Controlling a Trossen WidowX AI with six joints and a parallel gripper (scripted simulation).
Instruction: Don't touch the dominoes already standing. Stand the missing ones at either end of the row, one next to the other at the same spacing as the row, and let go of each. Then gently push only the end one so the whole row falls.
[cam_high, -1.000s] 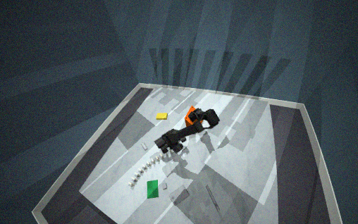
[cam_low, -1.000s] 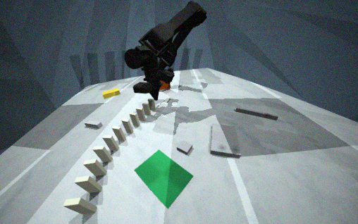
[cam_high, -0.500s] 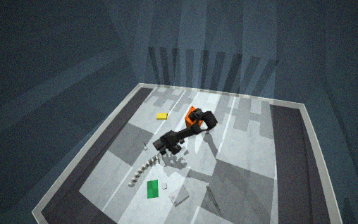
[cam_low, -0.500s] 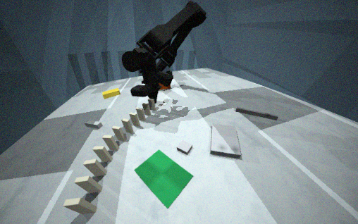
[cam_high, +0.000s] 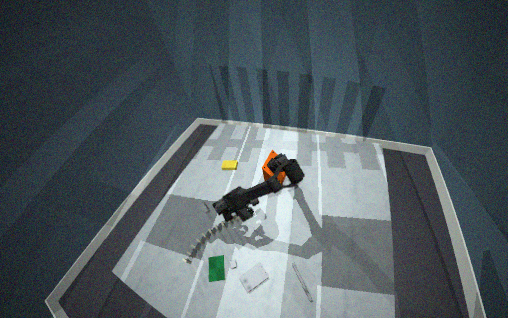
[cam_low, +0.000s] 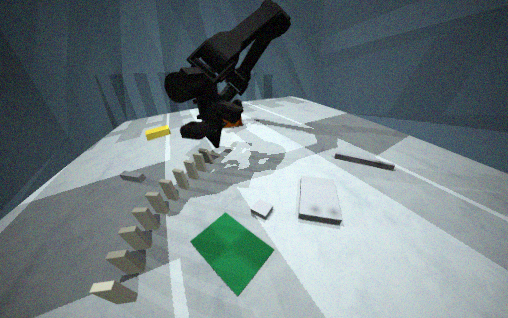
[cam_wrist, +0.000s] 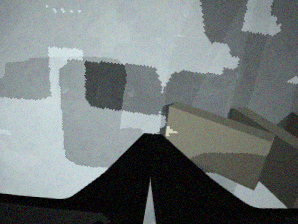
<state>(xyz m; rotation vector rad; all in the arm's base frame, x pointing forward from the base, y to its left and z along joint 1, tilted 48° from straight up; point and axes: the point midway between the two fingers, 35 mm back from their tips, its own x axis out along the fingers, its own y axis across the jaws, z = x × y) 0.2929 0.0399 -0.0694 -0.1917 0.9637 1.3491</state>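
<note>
A curved row of tan dominoes (cam_high: 205, 240) (cam_low: 146, 216) runs across the table from the near left toward the arm. My gripper (cam_high: 231, 216) (cam_low: 215, 142) (cam_wrist: 150, 143) is shut and empty, with its tip low at the far end of the row. In the wrist view the end domino (cam_wrist: 220, 145) lies tipped over right beside my fingertips and leans on the ones behind it. In the exterior view the far dominoes (cam_low: 205, 156) lean into each other, while the near ones (cam_low: 125, 260) look upright.
A small grey piece (cam_high: 206, 206) (cam_low: 132, 176) lies left of the row. A green patch (cam_high: 216, 267) (cam_low: 232, 251), a small white cube (cam_low: 261, 208), a white slab (cam_high: 254, 276) (cam_low: 320, 199) and a dark rod (cam_high: 302, 282) (cam_low: 364, 161) lie to the right. A yellow block (cam_high: 229, 164) (cam_low: 157, 132) lies at the back.
</note>
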